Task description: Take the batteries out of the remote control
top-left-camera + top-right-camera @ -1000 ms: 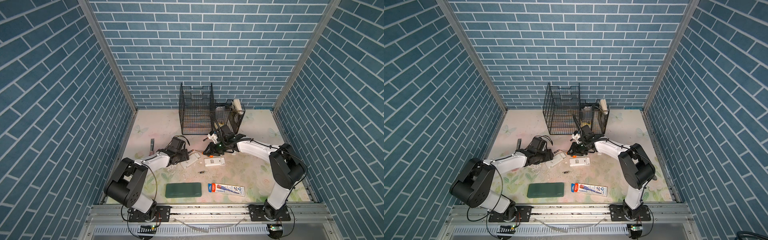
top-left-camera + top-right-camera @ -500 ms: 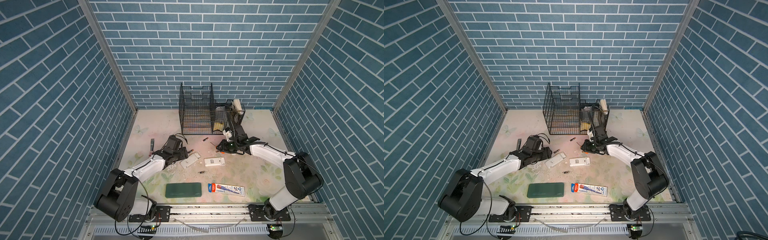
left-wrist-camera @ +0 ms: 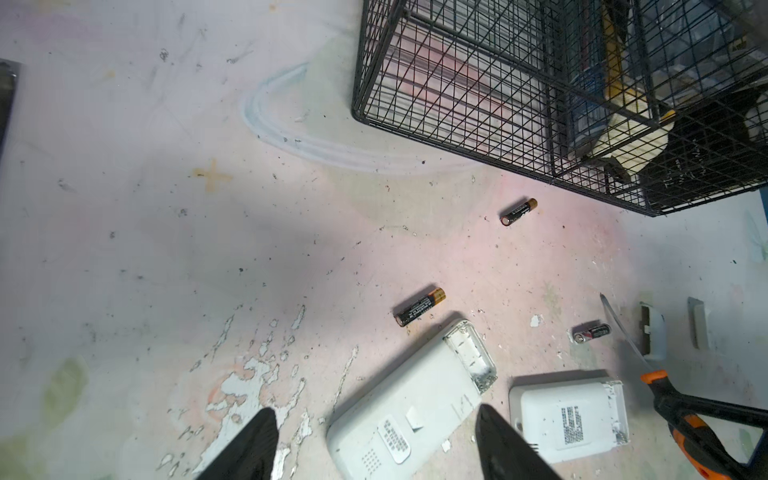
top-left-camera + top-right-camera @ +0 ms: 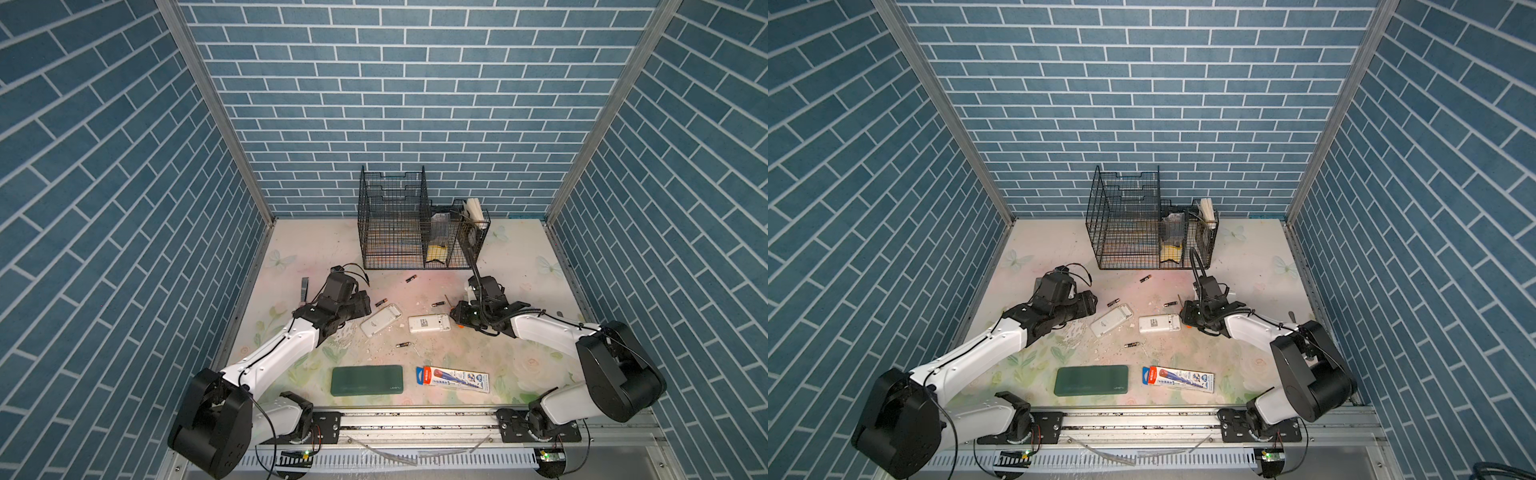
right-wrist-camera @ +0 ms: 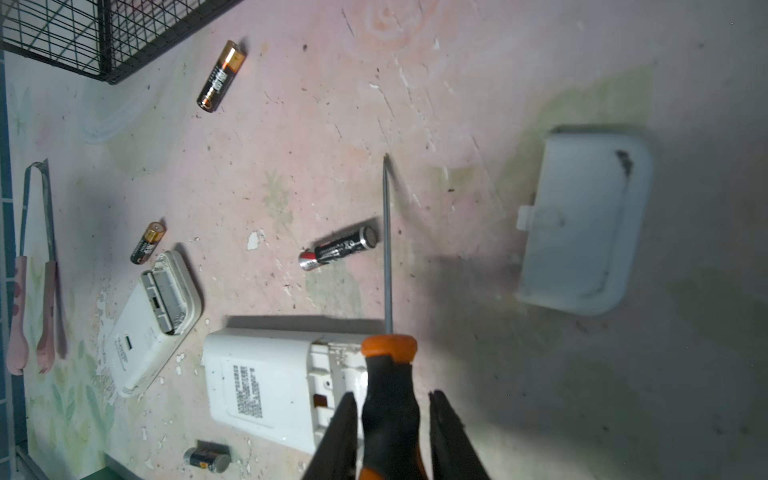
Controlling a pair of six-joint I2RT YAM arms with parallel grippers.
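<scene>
In both top views, finds four batteries [image 4: 381,303] loose on the table [image 4: 316,257] around two white remotes [image 4: 381,319]; from the left wrist, shows the left gripper [image 3: 374,411] spread open beside one remote; from the right wrist, shows the right gripper [image 5: 391,395] clamped on the screwdriver [image 5: 387,370], one battery beside its shaft.

White links [image 4: 291,340], black joints [image 4: 615,374] — looped black cables [image 4: 1193,266], black gripper fingers [image 3: 249,444]
</scene>
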